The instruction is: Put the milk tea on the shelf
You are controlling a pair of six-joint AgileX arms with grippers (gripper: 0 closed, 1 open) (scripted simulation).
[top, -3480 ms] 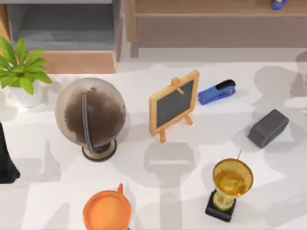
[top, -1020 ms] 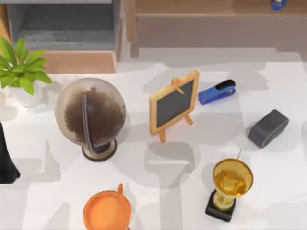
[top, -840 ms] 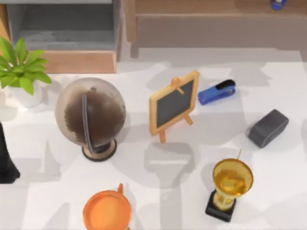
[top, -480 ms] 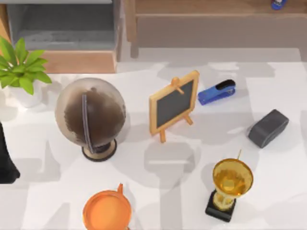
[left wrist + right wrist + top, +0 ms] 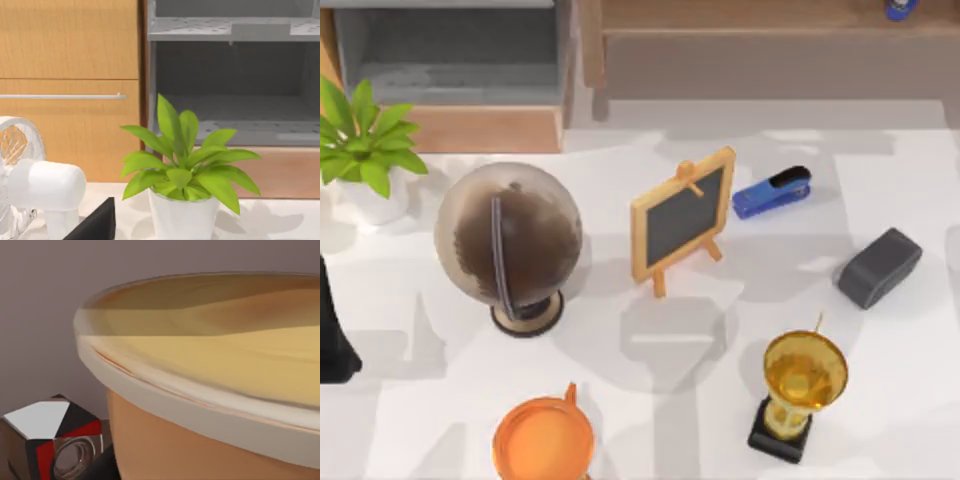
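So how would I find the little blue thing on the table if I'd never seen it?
Start at the small wooden-framed chalkboard easel standing in the middle of the white table. Just to its right, toward the back edge, lies the stapler. It is the one bright blue thing on the table, flat and narrow with a black top, unlike the dark grey block further right.

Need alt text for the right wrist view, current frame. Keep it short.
A tan cup with a pale rim and a creamy beige top fills most of the close-up, against a plain grey-brown backdrop. Beside it, lower down, sits a small cube with white, black and red faces and a ring on one side.
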